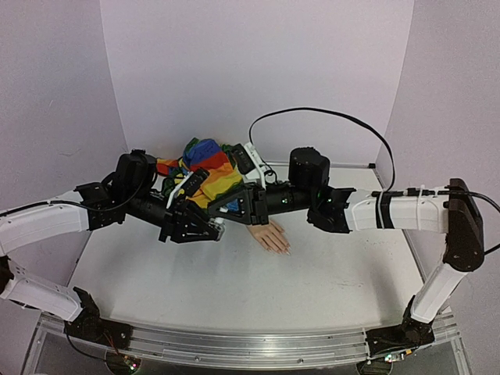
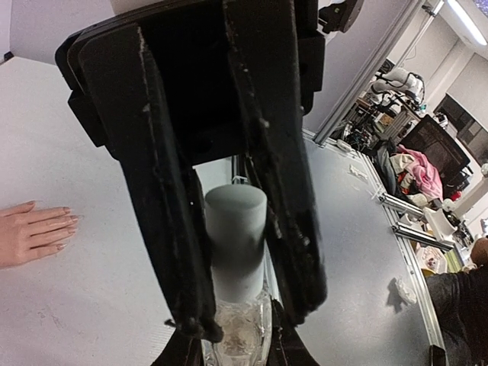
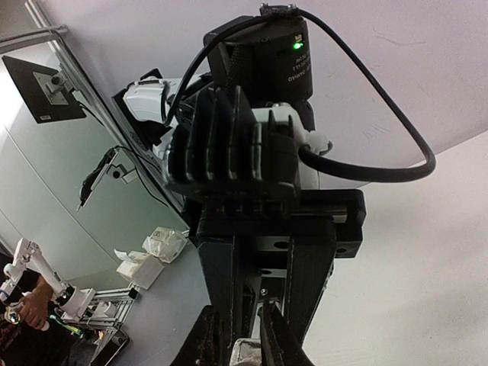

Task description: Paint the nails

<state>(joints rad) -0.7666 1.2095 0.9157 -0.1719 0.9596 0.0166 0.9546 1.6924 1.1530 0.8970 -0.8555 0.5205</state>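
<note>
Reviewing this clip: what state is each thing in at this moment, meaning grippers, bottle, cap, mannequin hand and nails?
left gripper: shut on the clear body of the bottle.
right gripper: fingers around the white cap.
bottle: held between both grippers.
white cap: on the bottle.
mannequin hand: lying flat on the table, palm down, untouched.
nails: pale, no polish visible.

No readable text — small white print on black motor housing point(image 3: 267, 57) by green LED point(image 3: 296, 46), illegible.
</note>
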